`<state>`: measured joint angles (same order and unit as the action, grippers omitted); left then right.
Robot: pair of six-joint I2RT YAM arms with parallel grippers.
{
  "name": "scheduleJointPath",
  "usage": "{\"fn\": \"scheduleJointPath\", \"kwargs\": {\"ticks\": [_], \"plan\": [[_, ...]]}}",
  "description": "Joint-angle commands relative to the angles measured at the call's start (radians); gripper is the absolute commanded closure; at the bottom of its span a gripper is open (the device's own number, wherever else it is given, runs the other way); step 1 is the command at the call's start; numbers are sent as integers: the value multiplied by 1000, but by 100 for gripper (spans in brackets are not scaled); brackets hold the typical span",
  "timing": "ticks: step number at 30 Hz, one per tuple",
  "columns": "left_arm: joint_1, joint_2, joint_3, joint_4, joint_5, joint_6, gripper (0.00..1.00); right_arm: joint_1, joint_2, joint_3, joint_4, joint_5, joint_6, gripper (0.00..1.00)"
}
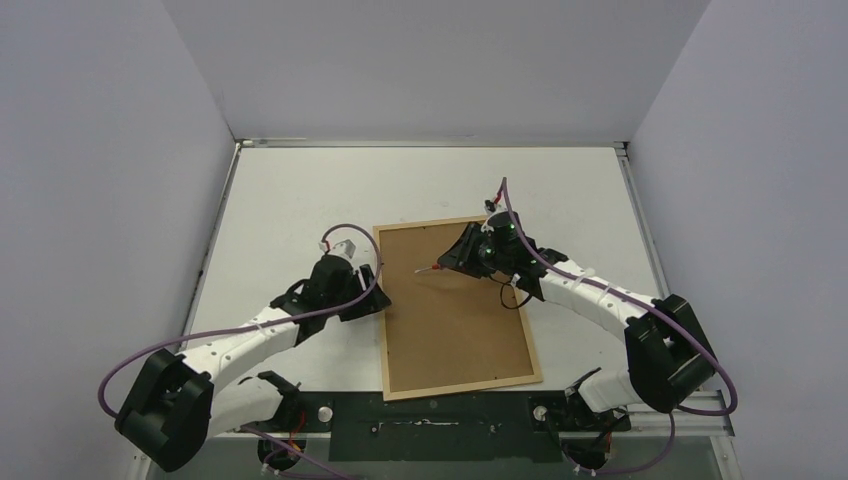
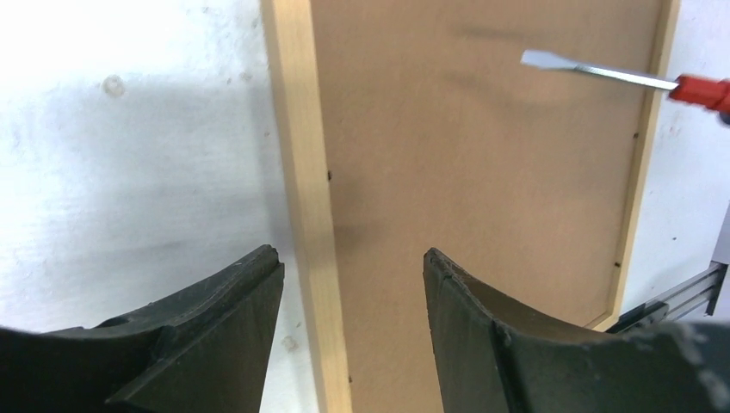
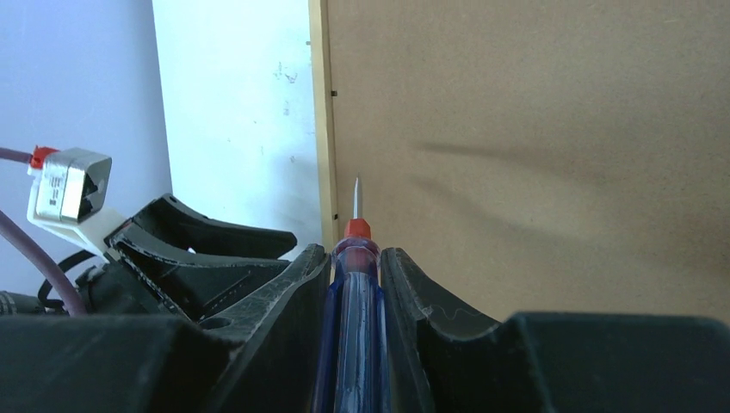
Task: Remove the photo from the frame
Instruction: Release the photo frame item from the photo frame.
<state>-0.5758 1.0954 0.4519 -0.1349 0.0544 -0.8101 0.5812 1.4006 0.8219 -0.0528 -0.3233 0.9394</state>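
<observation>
Frame [image 1: 462, 385] lying face down on white bench [image 1: 290, 200], brown backing [image 1: 450, 310] upward. Left end effector [image 2: 351, 258] released, straddling left moulding. Right end effector [image 3: 355, 258] grasping screwdriver [image 3: 353, 292], blade hovering above backing.

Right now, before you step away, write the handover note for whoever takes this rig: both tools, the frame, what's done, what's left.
Left tool: open, holding nothing, jaws either side of the frame's left rail.
Right tool: shut on a screwdriver, blade over the backing panel, pointing toward that left rail.
Frame: flat on the table, back side up, backing panel seated in it. Photo not visible.
Done: screwdriver in hand, nothing opened yet.
Left: free the backing panel, lift it out, then take out the photo.
</observation>
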Motion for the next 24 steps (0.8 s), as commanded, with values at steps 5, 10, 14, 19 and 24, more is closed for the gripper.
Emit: {"fn": "scheduleJointPath", "kwargs": {"ticks": [5,10,14,19,24], "plan": [[22,154,194,-103,-37,25,41,-6,-6,-6,94,-23,23,100],[28,227,231,-125,-47,28,42,-7,19,17,99,-36,12,100],[28,276,231,-85,-47,31,43,-9,48,40,108,-48,7,100],[39,345,253,-32,-78,21,43,-14,60,50,110,-53,-2,100],[60,377,258,-2,-73,16,44,-17,77,42,134,-63,5,100]]}}
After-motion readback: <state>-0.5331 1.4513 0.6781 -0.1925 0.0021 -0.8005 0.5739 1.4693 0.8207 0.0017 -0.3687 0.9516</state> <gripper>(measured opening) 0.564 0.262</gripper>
